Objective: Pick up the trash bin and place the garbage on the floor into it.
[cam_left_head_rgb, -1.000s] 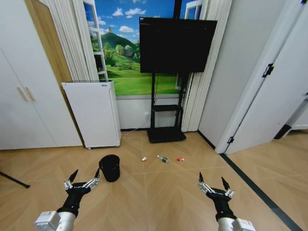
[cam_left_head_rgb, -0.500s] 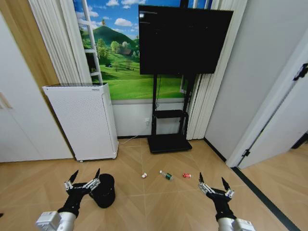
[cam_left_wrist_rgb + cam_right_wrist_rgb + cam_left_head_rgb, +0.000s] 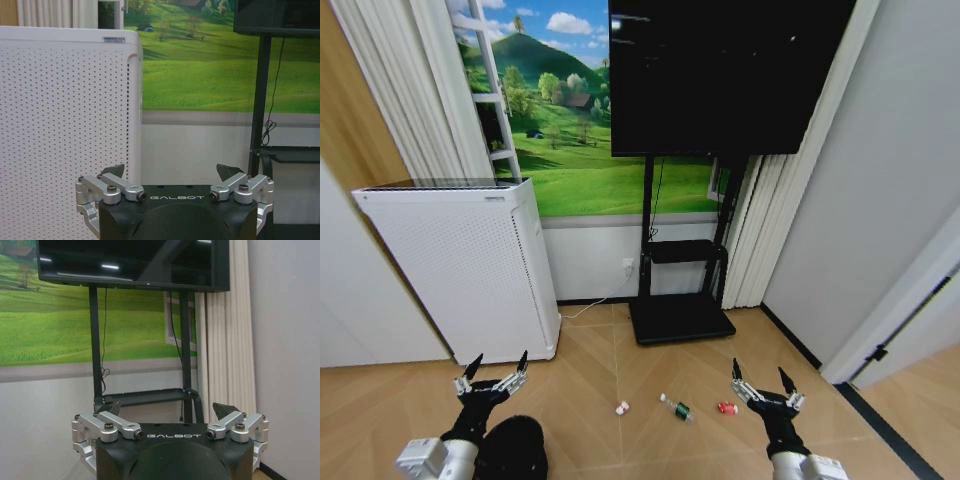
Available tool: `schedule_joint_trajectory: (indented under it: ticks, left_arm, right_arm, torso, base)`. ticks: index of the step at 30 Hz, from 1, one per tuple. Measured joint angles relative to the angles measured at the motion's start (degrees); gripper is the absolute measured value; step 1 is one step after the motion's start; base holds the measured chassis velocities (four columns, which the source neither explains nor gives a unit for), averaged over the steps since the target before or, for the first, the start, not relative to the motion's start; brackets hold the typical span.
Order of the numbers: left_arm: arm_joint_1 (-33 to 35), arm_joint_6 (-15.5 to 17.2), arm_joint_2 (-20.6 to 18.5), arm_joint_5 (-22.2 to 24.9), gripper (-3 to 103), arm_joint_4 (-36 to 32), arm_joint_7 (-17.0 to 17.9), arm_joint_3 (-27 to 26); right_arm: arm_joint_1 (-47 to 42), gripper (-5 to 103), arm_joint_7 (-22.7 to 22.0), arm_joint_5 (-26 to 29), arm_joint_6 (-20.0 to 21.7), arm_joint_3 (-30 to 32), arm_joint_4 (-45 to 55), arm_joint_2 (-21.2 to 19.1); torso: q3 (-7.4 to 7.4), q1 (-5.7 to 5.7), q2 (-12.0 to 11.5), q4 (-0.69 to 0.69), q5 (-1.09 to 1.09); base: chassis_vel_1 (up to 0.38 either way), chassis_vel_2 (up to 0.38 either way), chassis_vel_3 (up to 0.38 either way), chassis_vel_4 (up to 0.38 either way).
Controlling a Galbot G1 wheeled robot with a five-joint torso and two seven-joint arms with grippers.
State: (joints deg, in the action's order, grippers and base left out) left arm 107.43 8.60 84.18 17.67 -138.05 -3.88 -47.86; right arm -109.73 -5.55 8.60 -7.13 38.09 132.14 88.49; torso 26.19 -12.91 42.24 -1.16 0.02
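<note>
In the head view, the floor (image 3: 650,440) is light tan parquet in a herringbone pattern, running up to a white wall with a green landscape mural (image 3: 590,150). A white perforated appliance (image 3: 460,270) stands ahead of the left claw (image 3: 493,375), and a dark screen on a black stand (image 3: 680,300) rises ahead, between the two claws. The left claw is released, its two dark tips spread wide. The trash bin (image 3: 515,450) sits upright on the floor just below and beside this claw, at the lower edge. The right claw (image 3: 761,383) is also released, tips apart. Between the two claws lies the garbage in a loose row: a white scrap (image 3: 621,407), a small bottle (image 3: 674,407) lying on its side with its long axis slanting from far-left to near-right, and a red-white item (image 3: 726,408) just beside the right claw.

In the left wrist view, the left claw (image 3: 171,172) hangs unclenched before the appliance (image 3: 65,125) and mural.

In the right wrist view, the right claw (image 3: 165,409) is spread before the screen stand (image 3: 145,397) and a white curtain (image 3: 220,330).
</note>
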Motion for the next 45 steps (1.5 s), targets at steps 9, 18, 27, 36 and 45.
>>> schedule_joint_trajectory:
  ticks: [9, 18, 27, 36, 45]
  left_arm:
    - [-0.05, -0.54, 0.1, -1.09, 100, 0.36, -0.05, -0.34]
    - [-0.09, -0.33, 0.19, -1.67, 100, 0.67, 0.13, -0.49]
    - [0.0, -1.65, 0.67, -1.36, 100, 1.19, 0.13, -0.32]
    - [0.07, -2.4, 0.79, -0.34, 100, 1.44, -0.17, -0.53]
    - [0.44, -2.88, 1.25, 0.97, 100, 1.31, -0.24, -0.78]
  right_arm:
    - [-0.11, 100, 1.46, -0.16, -1.83, -0.01, -0.36, -0.13]
    - [-0.21, 100, 1.88, -0.52, -2.18, -0.44, -0.79, 0.25]
    - [-0.47, 100, 1.89, -1.08, -2.5, -0.76, -1.22, 0.61]
    - [-0.49, 100, 1.88, -1.22, -2.69, -1.08, -1.49, 0.91]
    - [-0.3, 100, 1.66, -0.44, -3.85, -1.18, -1.72, 1.07]
  torso:
    - [0.01, -0.04, -0.02, 0.01, -0.02]
    - [-0.98, 0.75, -1.72, 0.01, -0.02]
    - [-2.41, 1.8, -4.3, 0.0, -0.02]
    - [-3.75, 2.69, -6.52, 0.0, -0.02]
    - [-5.52, 4.07, -9.67, 0.0, -0.02]
  base:
    - [-0.253, 0.244, 0.223, -0.206]
    - [0.0, -0.012, -0.036, 0.013]
    - [0.003, -0.008, -0.007, 0.012]
    - [0.0, 0.0, 0.0, 0.0]
    - [0.0, 0.0, 0.0, 0.0]
